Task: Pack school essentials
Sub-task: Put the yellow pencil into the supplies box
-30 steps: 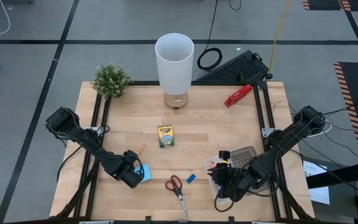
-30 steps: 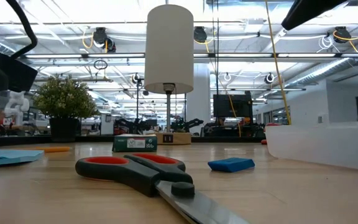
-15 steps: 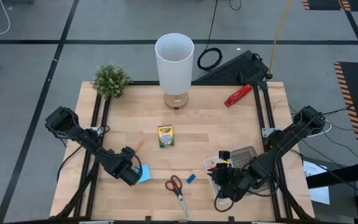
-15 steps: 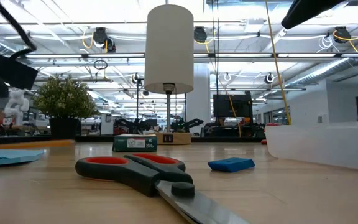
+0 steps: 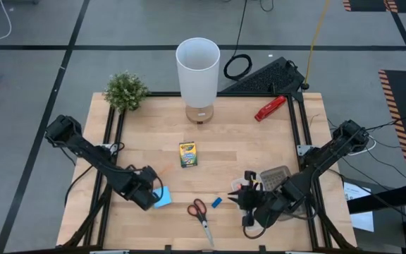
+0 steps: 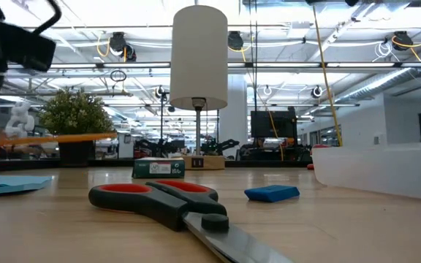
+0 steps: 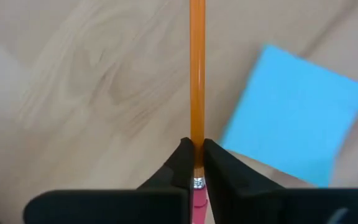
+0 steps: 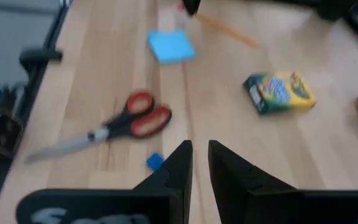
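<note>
Behind the light wooden table (image 5: 224, 144) the low view shows a large workshop hall with ceiling lights. At the table's far left corner stands a small green plant (image 5: 125, 91). Nearer the front on the left, the left gripper (image 7: 196, 163) has its fingers pinched on the metal-banded end of an orange pencil (image 7: 197, 68), which the low view shows level in the air above the tabletop (image 6: 53, 136). Just beside that gripper a blue sticky-note pad (image 5: 163, 197) lies flat on the wood. Toward the middle, a yellow-green crayon box (image 5: 187, 154) lies flat, well apart from the pad, and behind it a white lamp (image 5: 198, 70) stands on a wooden base at the far edge. Near the front edge lie red-handled scissors (image 5: 199, 212), blades pointing toward the front, with a tiny blue eraser (image 5: 216, 202) just to their right. To the right of the eraser, the right gripper (image 8: 199, 163) hangs above the table with its fingers only a narrow gap apart and nothing between them. A pale tray (image 6: 386, 169) sits at the table's right side, mostly hidden under the right arm in the high view. At the far right edge lies a red stapler-like tool (image 5: 269, 109).
</note>
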Robot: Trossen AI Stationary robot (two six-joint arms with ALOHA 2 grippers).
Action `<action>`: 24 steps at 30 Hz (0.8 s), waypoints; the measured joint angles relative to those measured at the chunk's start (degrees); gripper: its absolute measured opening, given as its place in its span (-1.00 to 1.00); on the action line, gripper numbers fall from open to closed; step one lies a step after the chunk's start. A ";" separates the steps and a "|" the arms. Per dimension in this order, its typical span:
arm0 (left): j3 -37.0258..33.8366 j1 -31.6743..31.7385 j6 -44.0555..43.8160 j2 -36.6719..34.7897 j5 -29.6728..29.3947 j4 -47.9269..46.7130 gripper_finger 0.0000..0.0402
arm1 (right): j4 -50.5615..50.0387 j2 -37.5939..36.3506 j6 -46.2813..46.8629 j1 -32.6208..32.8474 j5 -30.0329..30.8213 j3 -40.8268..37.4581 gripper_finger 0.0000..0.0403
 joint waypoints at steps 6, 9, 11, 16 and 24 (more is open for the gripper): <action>5.72 0.00 13.38 0.00 -4.75 -0.05 -0.93 | 12.91 -0.02 -4.99 -1.53 2.00 -2.12 -0.59; 9.06 0.00 20.74 0.00 -7.36 0.08 -0.91 | 18.82 -0.02 -7.98 -2.96 1.83 -3.53 -0.38; 10.83 0.00 26.61 0.00 -9.19 0.30 -0.91 | 21.53 0.00 -8.29 -4.16 1.84 -3.76 -0.24; 12.94 0.33 39.86 0.00 -11.41 1.00 -0.93 | 23.56 0.00 -1.39 -9.06 -3.70 0.21 0.00; 12.92 2.65 57.90 0.48 -13.07 0.96 -0.91 | 13.10 -0.07 5.21 -21.24 -24.76 4.31 0.04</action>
